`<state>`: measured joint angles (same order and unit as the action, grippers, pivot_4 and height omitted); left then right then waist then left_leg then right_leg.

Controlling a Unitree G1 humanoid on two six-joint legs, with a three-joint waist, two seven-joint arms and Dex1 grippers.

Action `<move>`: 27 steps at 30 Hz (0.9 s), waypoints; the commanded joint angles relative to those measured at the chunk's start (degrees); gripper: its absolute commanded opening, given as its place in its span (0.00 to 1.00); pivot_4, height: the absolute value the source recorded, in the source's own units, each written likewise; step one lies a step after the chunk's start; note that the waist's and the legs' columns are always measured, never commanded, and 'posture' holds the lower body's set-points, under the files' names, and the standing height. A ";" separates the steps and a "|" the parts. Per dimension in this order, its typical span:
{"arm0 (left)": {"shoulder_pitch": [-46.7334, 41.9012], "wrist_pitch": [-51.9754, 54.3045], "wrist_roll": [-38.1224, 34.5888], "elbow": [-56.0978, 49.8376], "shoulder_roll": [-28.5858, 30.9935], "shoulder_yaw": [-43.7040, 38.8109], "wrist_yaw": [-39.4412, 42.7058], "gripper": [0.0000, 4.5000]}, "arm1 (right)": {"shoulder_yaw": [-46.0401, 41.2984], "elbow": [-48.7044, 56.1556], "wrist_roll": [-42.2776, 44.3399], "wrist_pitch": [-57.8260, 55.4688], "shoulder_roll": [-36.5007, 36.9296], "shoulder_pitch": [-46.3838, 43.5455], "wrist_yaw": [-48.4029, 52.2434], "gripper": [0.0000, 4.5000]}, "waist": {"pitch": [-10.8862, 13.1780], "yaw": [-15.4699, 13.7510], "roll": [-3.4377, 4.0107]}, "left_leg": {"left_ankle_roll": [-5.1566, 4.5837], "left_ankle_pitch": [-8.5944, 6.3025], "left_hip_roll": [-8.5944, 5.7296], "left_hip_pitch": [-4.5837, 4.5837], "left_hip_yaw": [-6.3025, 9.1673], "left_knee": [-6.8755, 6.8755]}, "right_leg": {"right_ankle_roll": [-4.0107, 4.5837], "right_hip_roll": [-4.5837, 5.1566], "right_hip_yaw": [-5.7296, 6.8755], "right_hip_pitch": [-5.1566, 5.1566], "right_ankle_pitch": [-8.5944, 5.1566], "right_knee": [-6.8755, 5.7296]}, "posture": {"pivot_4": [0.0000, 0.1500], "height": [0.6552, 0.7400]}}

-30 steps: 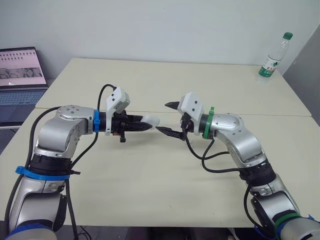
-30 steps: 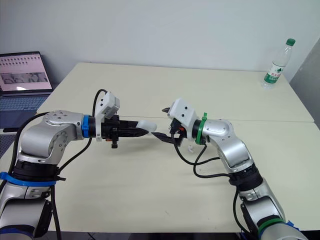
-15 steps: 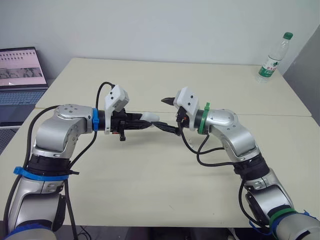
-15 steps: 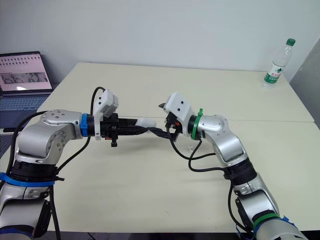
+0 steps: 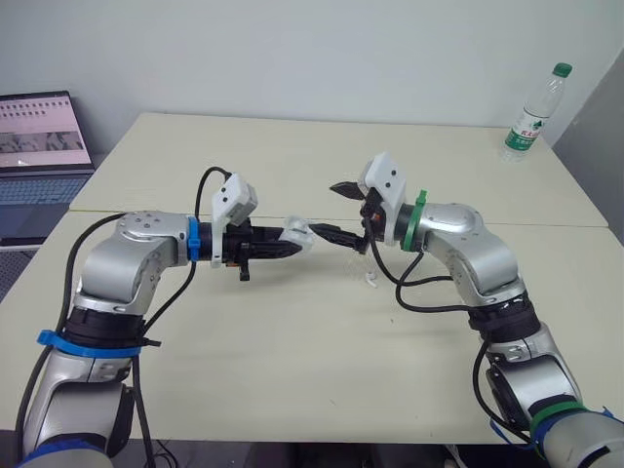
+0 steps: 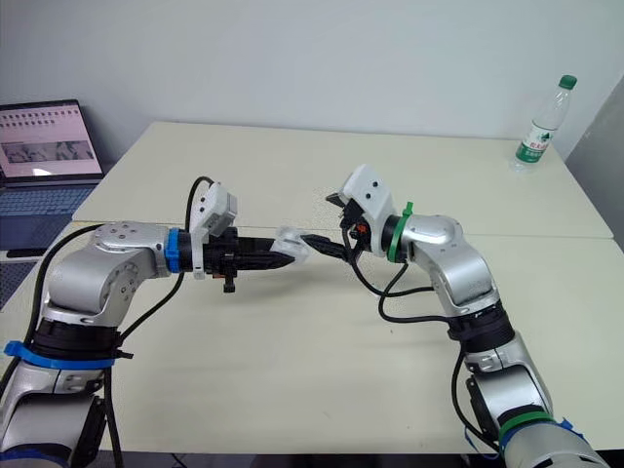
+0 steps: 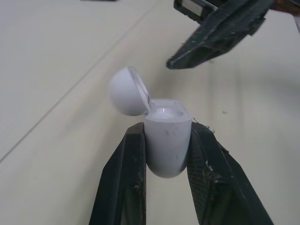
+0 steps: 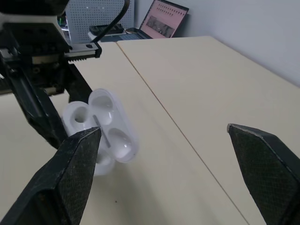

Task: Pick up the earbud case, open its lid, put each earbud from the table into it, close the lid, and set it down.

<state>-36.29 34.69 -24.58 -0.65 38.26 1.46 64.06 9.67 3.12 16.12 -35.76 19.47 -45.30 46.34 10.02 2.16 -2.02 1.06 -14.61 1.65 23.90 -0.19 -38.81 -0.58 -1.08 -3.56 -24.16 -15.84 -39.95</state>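
My left gripper (image 5: 285,244) is shut on the white earbud case (image 5: 297,232) and holds it above the middle of the table. In the left wrist view the case body (image 7: 163,140) sits between the two black fingers, and its lid (image 7: 126,91) is flipped open to one side. My right gripper (image 5: 336,211) is open just to the right of the case, with its lower finger close to the lid and nothing between its fingers. The right wrist view shows the open case (image 8: 101,126) with its empty sockets. A small white earbud (image 5: 370,280) lies on the table under the right forearm.
A water bottle (image 5: 531,112) stands at the table's far right corner. An open laptop (image 5: 39,132) sits on a lower surface off the left edge. A seam (image 5: 507,222) crosses the tabletop behind the grippers.
The case lid was shut a second ago and now stands open. My right gripper reached in to the case, then drew back up and to the right. The left gripper shifted slightly right.
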 commanded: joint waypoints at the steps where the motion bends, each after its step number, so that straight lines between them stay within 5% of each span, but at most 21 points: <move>1: 0.60 -10.02 1.95 0.32 -4.60 -5.37 -8.62 0.17 | -3.60 2.01 2.99 -4.05 4.14 0.92 1.84 0.99 | 0.00 -0.37 0.00 | 0.00 0.00 -0.01 0.00 0.00 -0.01 | 0.00 0.02 0.00 0.02 0.00 0.01 | 1.00 1.00; 6: 4.12 -21.33 8.26 -0.57 -11.49 -7.37 -22.10 0.17 | -1.72 4.01 1.18 -5.03 10.75 8.91 2.32 0.99 | -0.02 -0.58 -0.04 | -0.01 -0.01 -0.12 0.03 -0.03 0.00 | -0.02 0.17 0.00 0.07 0.01 0.09 | 1.00 1.00; 11: 8.14 -25.50 12.36 -3.09 -16.12 -7.57 -32.12 0.17 | 0.19 8.37 -2.19 -2.77 8.76 18.68 -4.26 0.99 | -0.03 -0.28 -0.04 | -0.01 -0.01 -0.07 0.00 -0.03 0.01 | -0.03 0.15 -0.01 0.05 0.02 0.04 | 1.00 1.00; 23: 13.23 -24.05 14.26 -9.36 -18.91 -5.69 -38.62 0.17 | 2.94 9.31 -10.04 0.29 0.97 26.53 -17.68 0.99 | -0.04 -0.43 -0.06 | 0.00 -0.01 -0.10 -0.02 -0.01 0.02 | -0.04 0.12 0.01 0.09 0.02 0.04 | 1.00 1.00; 27: 12.99 -23.36 13.92 -9.75 -18.47 -5.66 -38.54 0.17 | 3.66 8.45 -11.77 0.41 1.11 27.03 -18.39 0.78 | -0.04 -0.43 -0.06 | 0.00 -0.01 -0.09 -0.03 -0.01 0.02 | -0.04 0.11 0.01 0.09 0.02 0.04 | 1.00 1.00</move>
<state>-22.78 11.49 -10.29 -7.42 19.43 -4.25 25.67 13.36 10.80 5.19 -36.51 20.27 -18.55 28.45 9.98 1.73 -2.08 1.06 -14.62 1.56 23.86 -0.20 -38.78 -0.62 -0.96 -3.55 -24.07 -15.83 -39.91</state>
